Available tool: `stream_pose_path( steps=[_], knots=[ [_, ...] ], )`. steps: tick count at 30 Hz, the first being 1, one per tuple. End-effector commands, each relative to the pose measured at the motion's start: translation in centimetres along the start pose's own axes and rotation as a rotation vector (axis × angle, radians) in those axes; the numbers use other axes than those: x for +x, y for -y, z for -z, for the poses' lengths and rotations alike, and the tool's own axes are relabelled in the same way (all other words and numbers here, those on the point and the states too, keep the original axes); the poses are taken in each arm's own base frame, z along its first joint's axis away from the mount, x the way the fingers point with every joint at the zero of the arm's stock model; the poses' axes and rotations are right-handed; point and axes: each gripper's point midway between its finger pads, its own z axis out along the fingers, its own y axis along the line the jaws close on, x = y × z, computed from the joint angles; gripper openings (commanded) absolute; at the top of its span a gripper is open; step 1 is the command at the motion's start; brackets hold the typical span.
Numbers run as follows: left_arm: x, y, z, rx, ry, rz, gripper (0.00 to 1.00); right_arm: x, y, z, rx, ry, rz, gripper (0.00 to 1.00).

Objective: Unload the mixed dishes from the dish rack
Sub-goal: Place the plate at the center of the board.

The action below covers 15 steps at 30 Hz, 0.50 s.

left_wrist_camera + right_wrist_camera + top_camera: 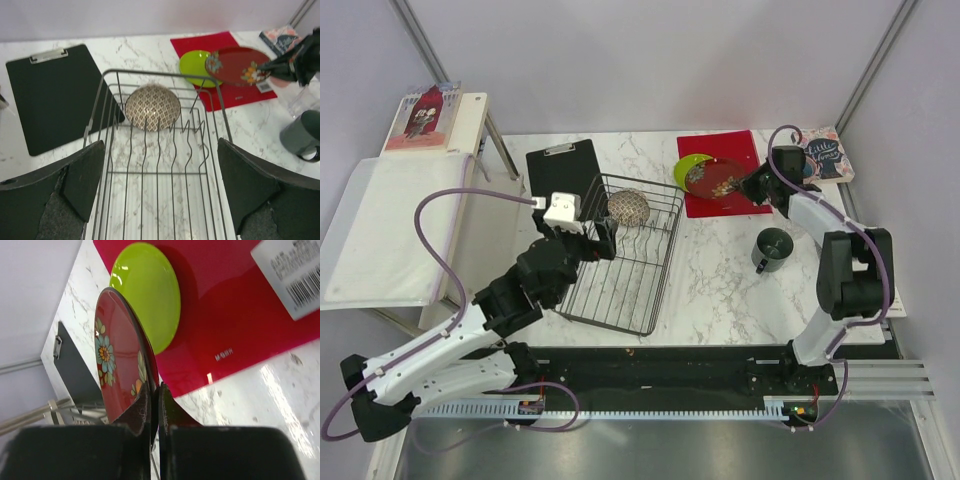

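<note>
At upper right, right gripper (155,392) pinched a flowered red plate (117,365) by its rim — rack (150,71) held a beige mesh-patterned bowl (152,107); left gripper (160,152) gaped empty.

The dark red plate (717,181) hides part of the lime-green plate (686,167)

marble table (720,290): dish rack (620,285), clipboard (555,180), red mat (735,145), grey mug (773,250) (right side).

The bowl (628,207) sits in the far end of the rack (620,285). Behind the rack to its left, the clipboard (560,170) lies on the surface (720,290). Behind it to the right lies the mat (735,145), bearing the plain plate (688,163), with the patterned plate (715,180) over both. The mug (775,250) stands right of the rack.
</note>
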Motion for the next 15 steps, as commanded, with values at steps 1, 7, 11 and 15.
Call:
stream_pose_path(
  steps=[1,7,11,15],
  knots=[
    [1.4,-0.6,0.9,-0.009,-0.024,0.113,0.99,-6.0,-8.4,-0.5,-0.233,0.154,0.005,0.0],
    [2.3,-1.2,1.1,-0.022,-0.03,0.119,0.99,-6.0,-8.6,-4.0,-0.281,0.131,-0.018,0.0],
    [3.3,-0.9,0.8,-0.019,-0.054,0.113,0.99,-4.8,-7.7,-6.2,-0.272,0.082,-0.012,0.0],
    [4.0,-0.6,0.4,-0.019,-0.074,0.108,0.99,-3.6,-6.4,-7.7,-0.263,0.047,-0.005,0.0]
  ],
)
